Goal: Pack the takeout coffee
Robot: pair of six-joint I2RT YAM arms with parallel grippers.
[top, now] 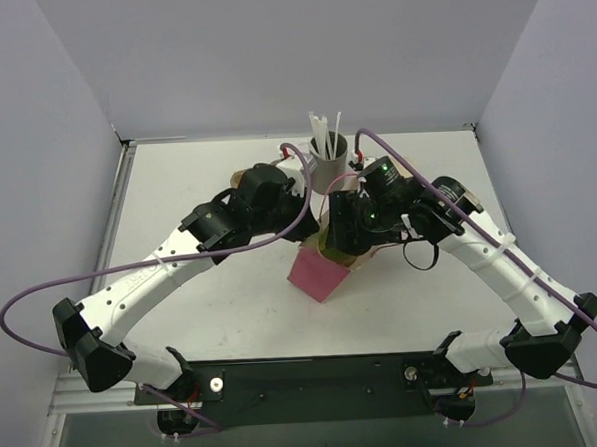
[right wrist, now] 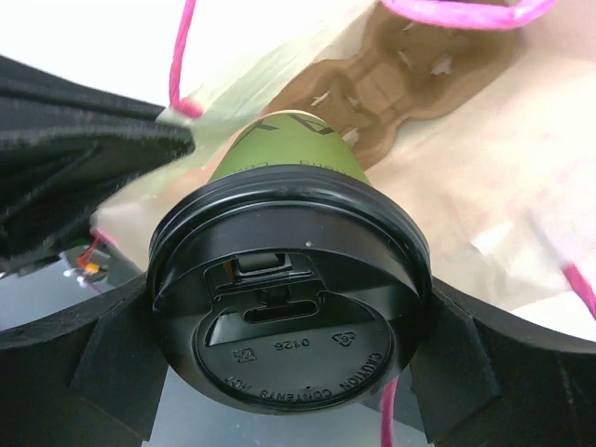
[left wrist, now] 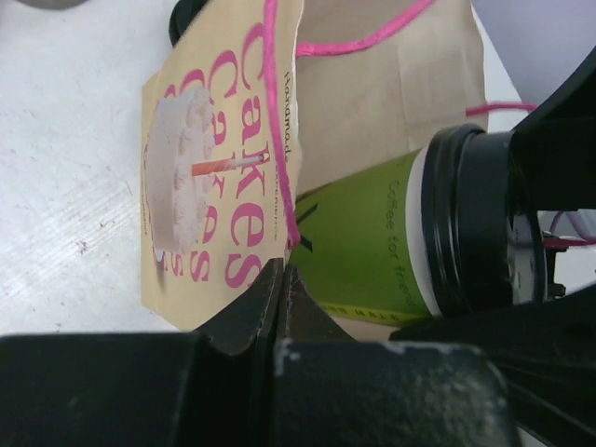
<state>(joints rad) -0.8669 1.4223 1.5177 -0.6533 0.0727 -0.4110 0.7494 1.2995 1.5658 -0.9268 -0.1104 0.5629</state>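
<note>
The right gripper [right wrist: 289, 358] gripped the cup [right wrist: 284, 154]; the left gripper [left wrist: 282, 279] pinched the bag [left wrist: 372, 93] edge. Only the right wrist view showed the tray [right wrist: 372, 84] inside.

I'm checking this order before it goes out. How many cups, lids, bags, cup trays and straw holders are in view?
green coffee cup: 1
black lid: 1
paper bag: 1
cardboard cup tray: 1
grey straw holder: 1
Total: 5
</note>
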